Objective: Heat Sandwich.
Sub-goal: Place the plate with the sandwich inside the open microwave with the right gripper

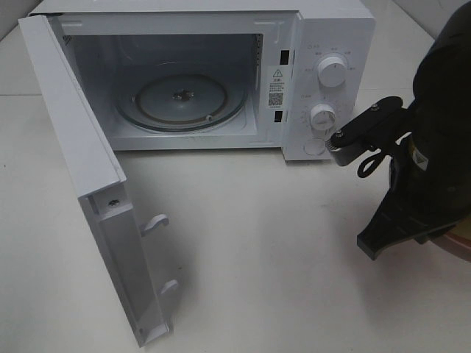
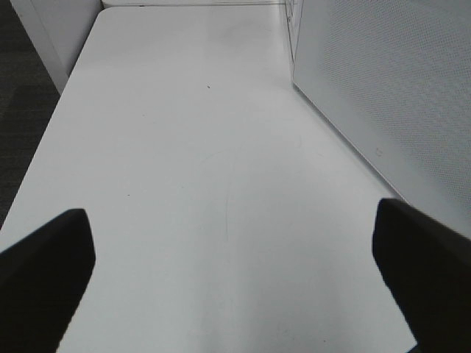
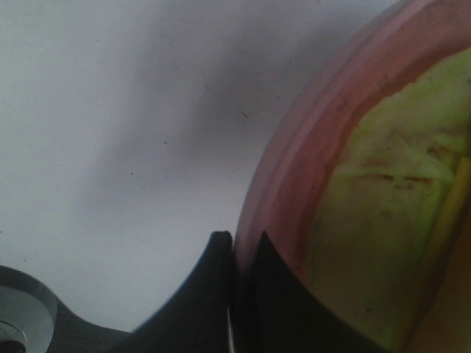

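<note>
At right near edge: right gripper [image 3: 234,239] clenched at plate [image 3: 294,147] rim, sandwich [image 3: 383,191] aboard. Left gripper [image 2: 232,220] released, empty. Microwave [image 1: 331,29] open, turntable [image 1: 180,99] bare; loading, heating pending.

Straight shot into my microwave [image 1: 169,48] at 12 o'clock; door [image 1: 81,169] juts out at 8, table [image 1: 280,265] free at 6.

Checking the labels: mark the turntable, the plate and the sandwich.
turntable [image 1: 158,103], high view, glass beside the hub.
plate [image 3: 324,118], right wrist view, pink rim.
sandwich [image 3: 397,198], right wrist view, green leaf.
</note>
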Controlling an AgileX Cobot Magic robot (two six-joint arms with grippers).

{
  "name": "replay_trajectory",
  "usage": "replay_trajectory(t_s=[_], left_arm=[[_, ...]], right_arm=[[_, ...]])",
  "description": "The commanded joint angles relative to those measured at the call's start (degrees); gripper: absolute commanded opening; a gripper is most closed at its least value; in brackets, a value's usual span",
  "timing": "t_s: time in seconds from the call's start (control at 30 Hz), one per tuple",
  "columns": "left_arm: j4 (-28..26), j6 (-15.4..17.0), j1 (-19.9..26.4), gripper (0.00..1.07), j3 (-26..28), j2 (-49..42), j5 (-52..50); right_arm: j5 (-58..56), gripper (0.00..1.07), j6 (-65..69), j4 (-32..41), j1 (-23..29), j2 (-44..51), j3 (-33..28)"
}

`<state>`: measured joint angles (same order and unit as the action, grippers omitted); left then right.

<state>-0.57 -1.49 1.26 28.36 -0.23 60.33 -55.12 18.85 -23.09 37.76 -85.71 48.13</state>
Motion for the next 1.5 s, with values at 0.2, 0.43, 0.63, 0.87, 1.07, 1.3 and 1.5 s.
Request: replay_trajectory(t_s=[0.2, 0.43, 0.63, 0.87, 1.07, 1.3, 1.5], left_arm=[[-0.46, 0.00, 0.17, 0.98, -0.11, -1.60, -0.92], [-0.46, 0.00, 0.17, 0.98, -0.11, -1.60, -0.92], [-0.46, 0.00, 0.17, 0.98, -0.11, -1.60, -0.92], [-0.46, 0.00, 0.17, 0.98, -0.11, -1.60, -0.92], [-0.46, 0.00, 0.17, 0.98, -0.11, -1.60, -0.92], [-0.46, 0.00, 0.17, 0.98, -0.11, -1.60, -0.92], [-0.46, 0.00, 0.17, 0.98, -0.11, -1.60, -0.92]], right_arm=[[-3.55, 0.00, 0.17, -1.49, 6.76, 2.29, -0.06], [-4.93, 0.00, 0.17, -1.49, 12.78, 3.72, -0.06], [-5.16, 0.00, 0.11, -1.49, 18.28, 4.07, -0.06], [-5.10, 0.00, -1.89, -1.55, 25.32, 4.07, -0.06], [-5.04, 0.00, -2.86, -1.95, 28.93, 4.07, -0.06], [-4.24, 0.00, -9.63, -1.89, 31.23, 4.07, -0.06], [-1.66, 0.00, -17.59, -1.95, 31.23, 4.07, -0.06]])
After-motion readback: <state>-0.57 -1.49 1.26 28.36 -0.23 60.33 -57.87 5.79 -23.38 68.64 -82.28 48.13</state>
